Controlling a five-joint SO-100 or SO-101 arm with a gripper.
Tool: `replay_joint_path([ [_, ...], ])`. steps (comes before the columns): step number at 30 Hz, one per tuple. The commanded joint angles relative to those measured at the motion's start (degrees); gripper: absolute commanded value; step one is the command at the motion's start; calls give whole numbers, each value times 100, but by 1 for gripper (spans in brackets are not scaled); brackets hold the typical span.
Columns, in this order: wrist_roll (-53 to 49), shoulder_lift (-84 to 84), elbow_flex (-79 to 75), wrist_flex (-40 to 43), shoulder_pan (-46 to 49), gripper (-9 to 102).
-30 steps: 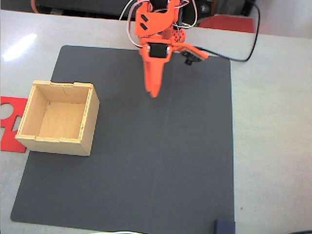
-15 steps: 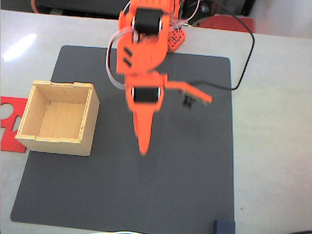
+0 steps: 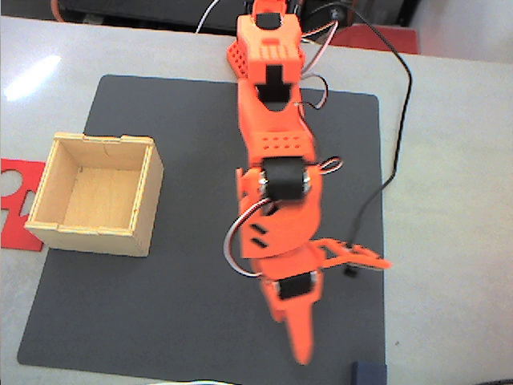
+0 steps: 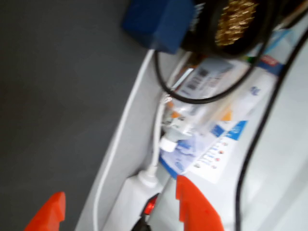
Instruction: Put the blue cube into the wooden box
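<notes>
Reach phase, before any grasp. The blue cube (image 3: 369, 373) sits at the bottom edge of the fixed view, on the dark mat, at its right edge by the lower right corner. The wooden box (image 3: 96, 192) stands well apart on the mat's left side, open top up and nothing in it.

My gripper (image 3: 325, 309) is released and carries nothing: one finger points down the frame toward the cube, the other is just left of it and partly behind it. In the wrist view both orange fingertips (image 4: 195, 204) show at the bottom edge with a wide gap, and the cube (image 4: 159, 21) lies far ahead near the top, beside white and black cables; the picture is blurred, so I can only say the cube looks off the centre line between the fingers.

To do this step well I should, as I judge it, turn the wrist until the cube sits squarely in the gap, lower until the tips straddle two opposite faces, then close; the nearby cables could snag.

My arm is stretched nearly straight from its base at the top of the fixed view, wrist pitched downward.
</notes>
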Motion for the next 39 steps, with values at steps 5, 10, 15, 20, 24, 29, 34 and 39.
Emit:
replay_joint_path([
  [5, 501, -88, -686, -993, -114, 30],
  [10, 501, -431, -712, -1846, -167, 31],
  [15, 492, -782, -712, -2637, -290, 29],
  [20, 563, -940, -721, -3182, -554, 25],
  [24, 694, -932, -721, -3138, -923, 25],
  [29, 686, -1037, -721, -3190, -1345, 25],
  [34, 642, -1239, -721, -3498, -1468, 25],
  [39, 633, -1389, -721, -3665, -1371, 25],
])
